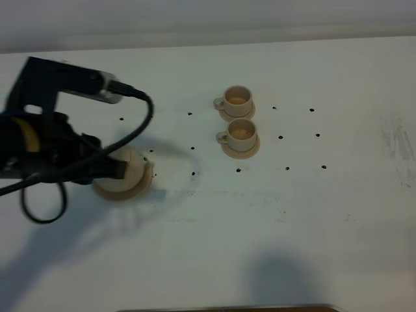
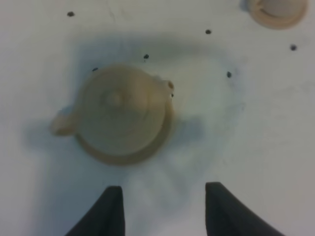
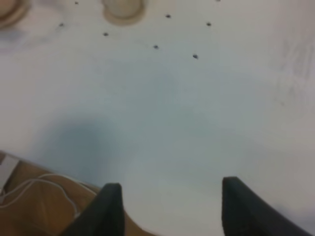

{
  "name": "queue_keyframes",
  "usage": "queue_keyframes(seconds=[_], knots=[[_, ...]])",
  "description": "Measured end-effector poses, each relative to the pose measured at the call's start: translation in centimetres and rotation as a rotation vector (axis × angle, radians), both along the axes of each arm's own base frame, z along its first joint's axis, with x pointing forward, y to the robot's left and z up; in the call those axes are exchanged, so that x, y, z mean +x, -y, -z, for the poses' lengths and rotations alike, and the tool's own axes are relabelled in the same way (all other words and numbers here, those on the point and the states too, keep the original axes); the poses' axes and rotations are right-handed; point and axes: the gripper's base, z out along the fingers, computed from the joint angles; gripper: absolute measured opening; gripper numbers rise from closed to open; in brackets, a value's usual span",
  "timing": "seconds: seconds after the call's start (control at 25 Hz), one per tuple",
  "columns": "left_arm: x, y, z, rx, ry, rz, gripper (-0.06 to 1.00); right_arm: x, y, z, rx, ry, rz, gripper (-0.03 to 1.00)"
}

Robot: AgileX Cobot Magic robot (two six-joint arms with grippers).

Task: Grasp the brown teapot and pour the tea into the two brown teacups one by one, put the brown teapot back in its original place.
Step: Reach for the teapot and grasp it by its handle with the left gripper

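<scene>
At the near edge of the worktop [image 1: 214, 247], the right pincer [image 3: 172, 211] is hanging with its jaws spread wide, gripping nothing. Farther in, on the left, the brown teapot [image 2: 120, 110] is sitting upright on its large saucer [image 2: 125, 158] with the lid on (so its contents are hidden). The left pincer [image 2: 165, 211] is hovering well above it, jaws apart and empty, not touching the pot. Beyond, towards the middle, the nearer teacup [image 1: 242, 132] and the farther teacup [image 1: 237, 97] are standing on small saucers [image 1: 244, 152], one behind the other; whether they are holding tea is not clear.
</scene>
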Motion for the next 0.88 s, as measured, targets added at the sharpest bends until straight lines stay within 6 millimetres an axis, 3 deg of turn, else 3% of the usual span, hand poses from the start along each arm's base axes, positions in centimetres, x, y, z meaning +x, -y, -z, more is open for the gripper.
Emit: queue_keyframes(seconds=[0.12, 0.24, 0.6, 0.88], knots=[[1.9, 1.0, 2.6, 0.052, -0.053, 0.007, 0.45, 0.4, -0.2, 0.4, 0.008, 0.01, -0.007, 0.43], [3.7, 2.0, 3.9, 0.079, -0.078, 0.009, 0.45, 0.4, -0.2, 0.4, 0.012, 0.019, -0.006, 0.43], [8.6, 4.2, 3.6, 0.173, -0.08, 0.006, 0.45, 0.4, -0.2, 0.4, 0.014, 0.021, -0.006, 0.43], [10.1, 4.4, 3.0, 0.256, -0.068, 0.003, 0.45, 0.6, -0.2, 0.4, 0.024, 0.021, 0.163, 0.43]])
